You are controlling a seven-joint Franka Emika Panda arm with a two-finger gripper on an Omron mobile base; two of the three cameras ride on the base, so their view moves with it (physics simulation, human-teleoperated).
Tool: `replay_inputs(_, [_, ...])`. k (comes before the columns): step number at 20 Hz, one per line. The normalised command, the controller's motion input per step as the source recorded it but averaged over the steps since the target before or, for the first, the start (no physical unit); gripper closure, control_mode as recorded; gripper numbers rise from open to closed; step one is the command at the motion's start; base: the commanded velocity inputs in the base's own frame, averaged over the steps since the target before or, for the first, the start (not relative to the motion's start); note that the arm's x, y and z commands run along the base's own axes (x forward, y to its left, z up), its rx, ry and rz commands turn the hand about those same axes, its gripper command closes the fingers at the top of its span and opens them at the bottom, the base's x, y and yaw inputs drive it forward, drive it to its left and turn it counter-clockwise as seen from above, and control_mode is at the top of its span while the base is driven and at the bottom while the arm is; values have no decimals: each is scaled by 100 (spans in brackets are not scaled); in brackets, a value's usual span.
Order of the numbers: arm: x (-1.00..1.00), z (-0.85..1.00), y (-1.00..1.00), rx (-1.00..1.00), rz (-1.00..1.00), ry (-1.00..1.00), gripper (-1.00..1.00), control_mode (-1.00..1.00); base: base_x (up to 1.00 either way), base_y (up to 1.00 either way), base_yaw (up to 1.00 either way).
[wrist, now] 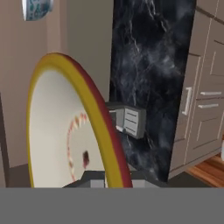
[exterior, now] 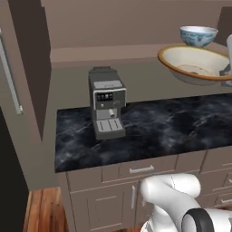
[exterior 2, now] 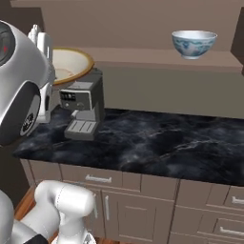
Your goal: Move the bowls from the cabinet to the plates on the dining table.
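The wide cream bowl (exterior: 194, 63) with a yellow-brown rim hangs in the air above the counter, a little below the shelf and tilted. My gripper (wrist: 114, 180) is shut on its rim, which stands edge-on in the hand view as the cream bowl (wrist: 61, 127). In the left base view the gripper (exterior: 226, 71) sits at the bowl's right side. From the right base view the cream bowl (exterior 2: 71, 64) shows partly behind my arm. The white bowl with blue floral pattern (exterior: 198, 35) (exterior 2: 194, 43) (wrist: 37, 8) stands upright on the cabinet's brown shelf (exterior 2: 143, 55).
A grey coffee machine (exterior: 107, 102) (exterior 2: 85, 104) stands on the black marble counter (exterior: 158, 129), below and left of the held bowl. An open cabinet door with a long silver handle (exterior: 11, 77) is at the far left. Taupe drawers (exterior 2: 100, 178) run under the counter.
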Motion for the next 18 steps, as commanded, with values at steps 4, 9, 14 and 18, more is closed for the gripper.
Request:
replay_inputs(4, [0, 0, 0, 0, 0, 0, 100, 100, -62, -10, 0])
replay_inputs(9, [0, 0, 0, 0, 0, 0, 100, 100, -62, -3, 0])
replay_inputs(14, [0, 0, 0, 0, 0, 0, 100, 100, -62, -1, 0])
replay_inputs(18, [0, 0, 0, 0, 0, 0, 100, 100, -62, -1, 0])
